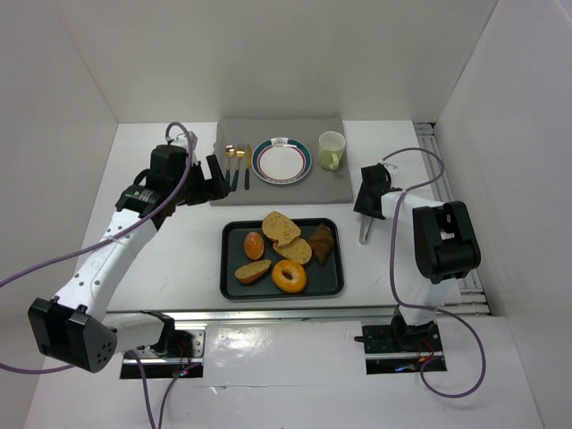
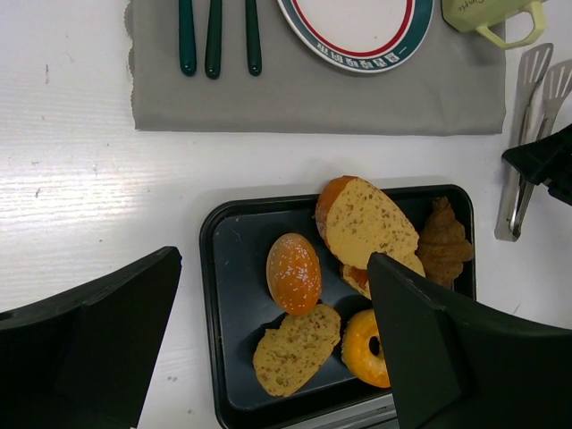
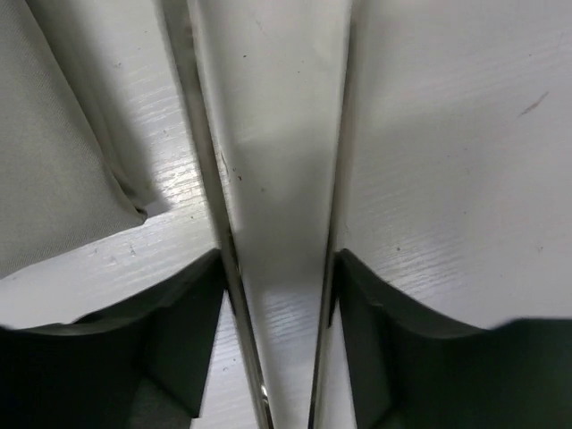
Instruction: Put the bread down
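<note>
Where the overhead view looks down on the white bench [image 1: 179, 259], the bread [image 1: 281, 226] lies in a dark tray [image 1: 329, 279] at the centre of the frame: slices, a round roll, a ring-shaped piece and a croissant packed close together. Above the tray a grey mat [image 1: 331, 188] carries a plate [image 1: 281, 161] with a coloured rim, a pale cup [image 1: 332, 150] to its right and cutlery [image 1: 236, 165] to its left. The left hand [image 1: 213, 181] hangs at the mat's left edge, in the upper left. The right hand [image 1: 366, 213] sits right of the tray, grasping metal tongs [image 1: 365, 231] that point down the frame.

In the left wrist view the two black fingers [image 2: 89, 349] stand wide apart at the lower corners, released and holding nothing. The tray of bread fills the lower middle between them. The mat, plate and cup run along the top, and the tongs show at the right edge.

In the right wrist view the tongs' two thin metal arms run up the frame from between the dark fingers [image 3: 161, 357], which press on them from both sides. A corner of the mat shows at the left.
</note>
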Motion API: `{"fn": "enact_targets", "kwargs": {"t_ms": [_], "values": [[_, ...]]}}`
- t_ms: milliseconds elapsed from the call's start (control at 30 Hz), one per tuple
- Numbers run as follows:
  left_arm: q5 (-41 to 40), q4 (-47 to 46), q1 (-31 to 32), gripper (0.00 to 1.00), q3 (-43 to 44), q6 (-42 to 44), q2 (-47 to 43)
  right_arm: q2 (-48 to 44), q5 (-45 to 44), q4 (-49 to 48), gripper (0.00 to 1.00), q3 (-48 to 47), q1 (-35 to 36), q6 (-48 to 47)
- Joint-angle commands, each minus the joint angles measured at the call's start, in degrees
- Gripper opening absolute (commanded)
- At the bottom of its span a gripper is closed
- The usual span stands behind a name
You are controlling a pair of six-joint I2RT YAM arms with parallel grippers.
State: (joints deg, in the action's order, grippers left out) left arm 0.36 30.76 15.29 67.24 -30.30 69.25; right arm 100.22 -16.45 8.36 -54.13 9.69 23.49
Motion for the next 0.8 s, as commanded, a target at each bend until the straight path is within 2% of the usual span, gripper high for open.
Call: {"fn": "enact_targets", "kwargs": {"t_ms": [0, 67, 133, 333, 467, 633, 767], "values": [[0.25, -1.94, 0.09, 0.99, -0.27, 0.07, -0.08, 4.1, 4.24, 4.64, 0.53, 1.75, -0.03, 3.93], [0.25, -1.94, 0.09, 0.99, -0.27, 0.07, -0.08, 3.58, 2.22, 5.79, 0.44, 1.22, -0.03, 4.64], [0.25, -1.94, 0.09, 0.99, 0.25, 0.07, -0.08, 0.25, 0.2, 8.06, 0.41, 1.22, -0.03, 5.17], [-2.63, -1.41, 0.09, 0.99, 1.4, 1.82, 0.62, -15.45, -2.45, 16.67, 0.39, -0.97, -0.03, 3.15], [-4.48, -0.27, 0.09, 0.99, 2.45, 2.36, 1.15, -26.38, 4.3, 25.97, 0.37, -1.59, 1.47, 0.87], [-4.49, -0.27, 0.09, 0.99, 2.45, 2.36, 1.15, -36.93, 19.31, 34.87, 0.37, 0.51, 4.27, 0.86], [-3.96, -0.27, -0.44, 0.99, 3.07, 1.83, 1.67, -43.43, 23.12, 43.13, 0.37, 1.13, 7.53, 2.62]]}}
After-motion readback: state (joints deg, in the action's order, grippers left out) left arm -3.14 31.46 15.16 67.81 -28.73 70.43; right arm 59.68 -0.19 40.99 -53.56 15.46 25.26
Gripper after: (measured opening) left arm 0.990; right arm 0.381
